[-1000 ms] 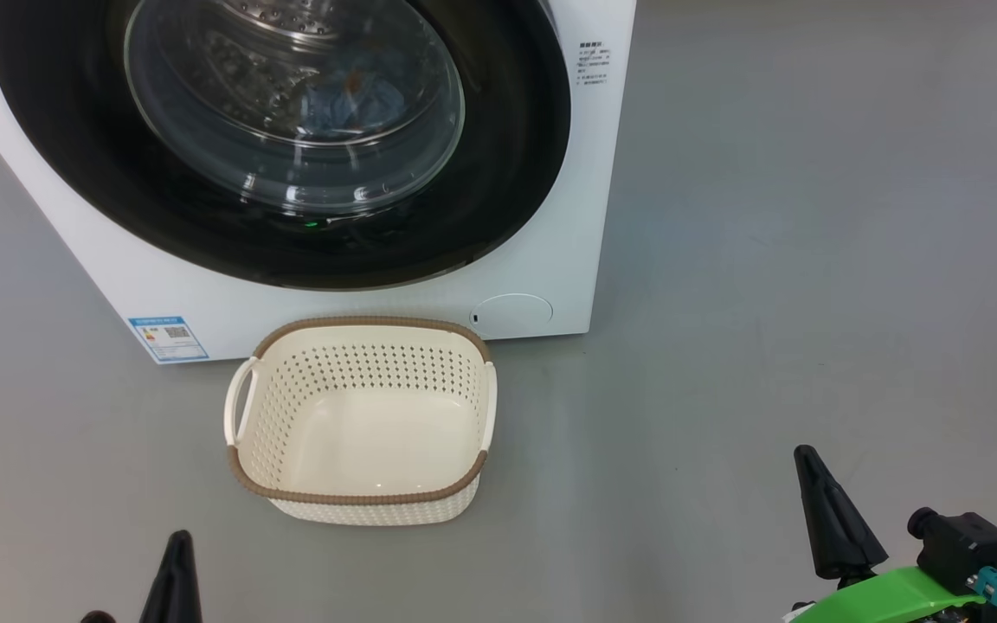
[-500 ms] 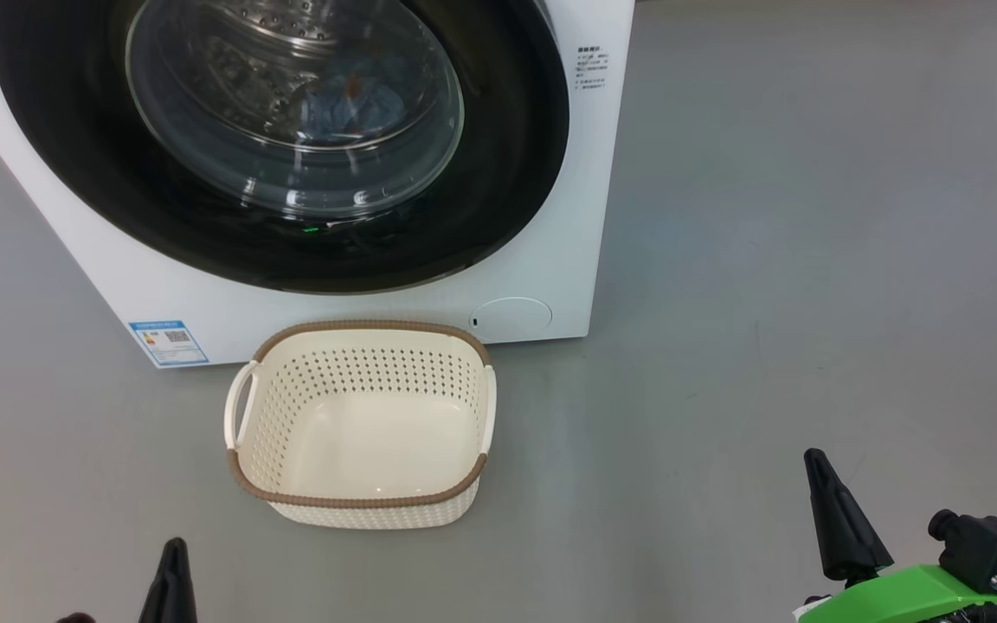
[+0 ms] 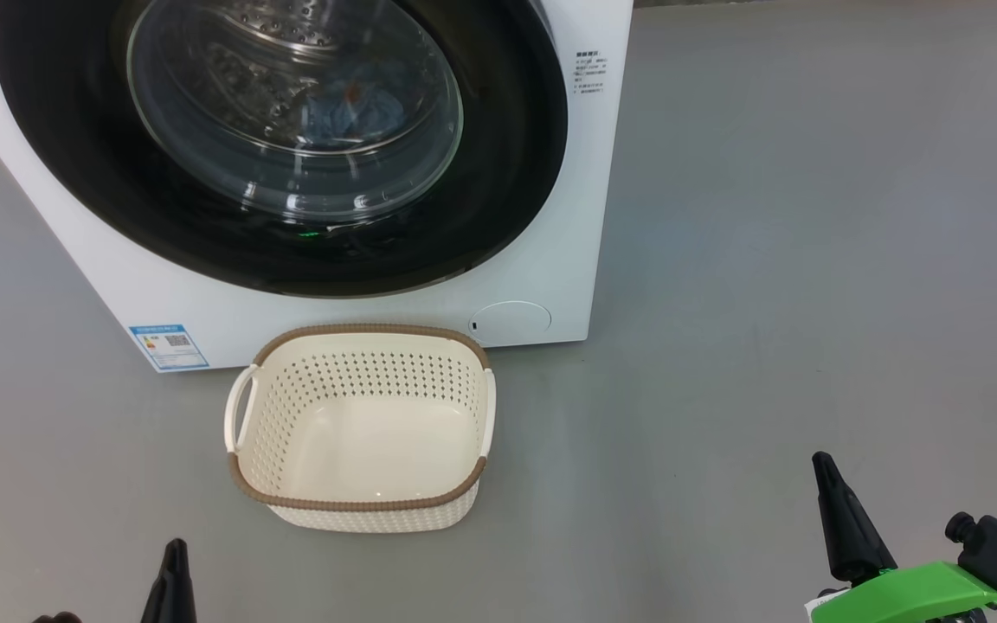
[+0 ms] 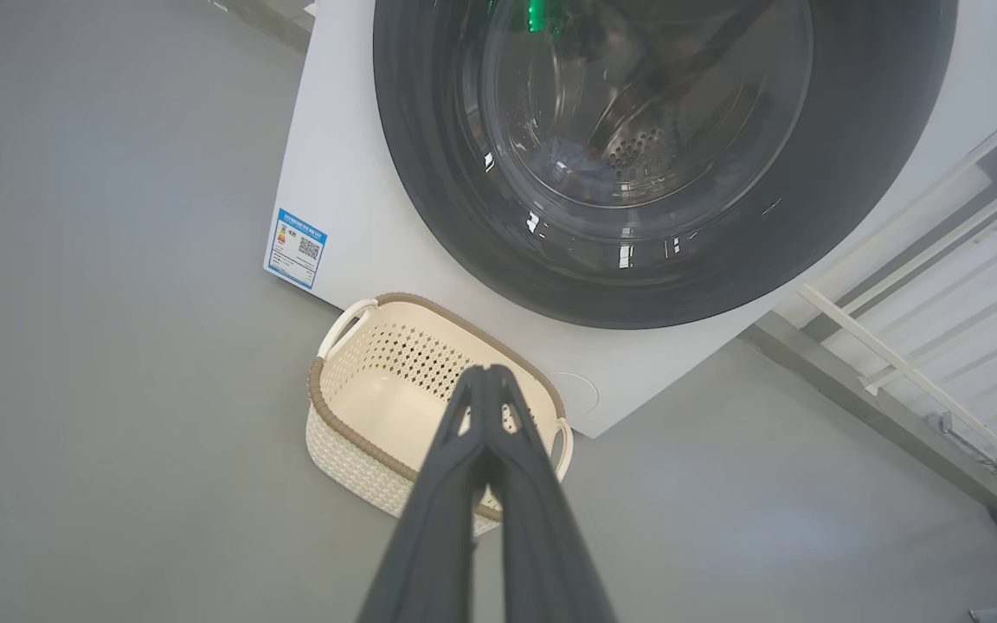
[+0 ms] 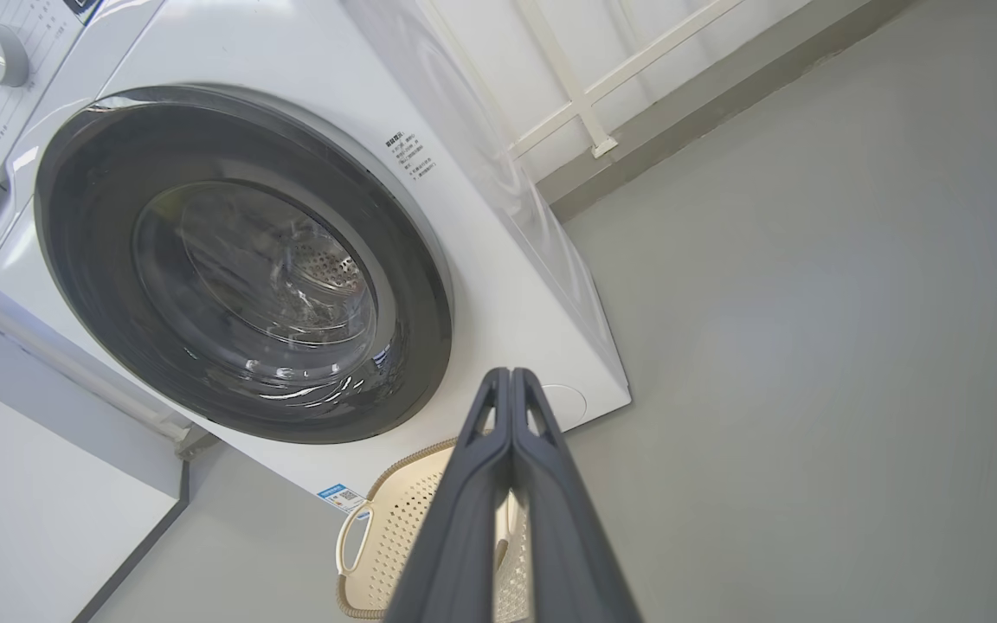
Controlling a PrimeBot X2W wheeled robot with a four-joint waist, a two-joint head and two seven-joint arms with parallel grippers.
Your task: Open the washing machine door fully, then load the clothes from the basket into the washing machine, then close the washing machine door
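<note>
The clothes (image 3: 351, 108) are a dim blue blur behind the washing machine door (image 3: 503, 173), its top cropped. The left gripper (image 4: 485, 374) and right gripper (image 5: 509, 375) are pinched together, empty.

A small drift of the head view, and a small retreat along its bottom edge.

The robot's head has moved a touch, so the washing machine (image 3: 550, 216) and the basket (image 3: 369, 330) sit slightly lower in its view than a second ago. The blue sticker (image 3: 168, 346) shows this most plainly, though neither thing has itself moved. The right gripper (image 3: 822, 463) has slid outward to the right and a little lower, its green mount (image 3: 914, 593) going with it. The left gripper (image 3: 175, 547) has sunk slightly toward the bottom edge.
</note>
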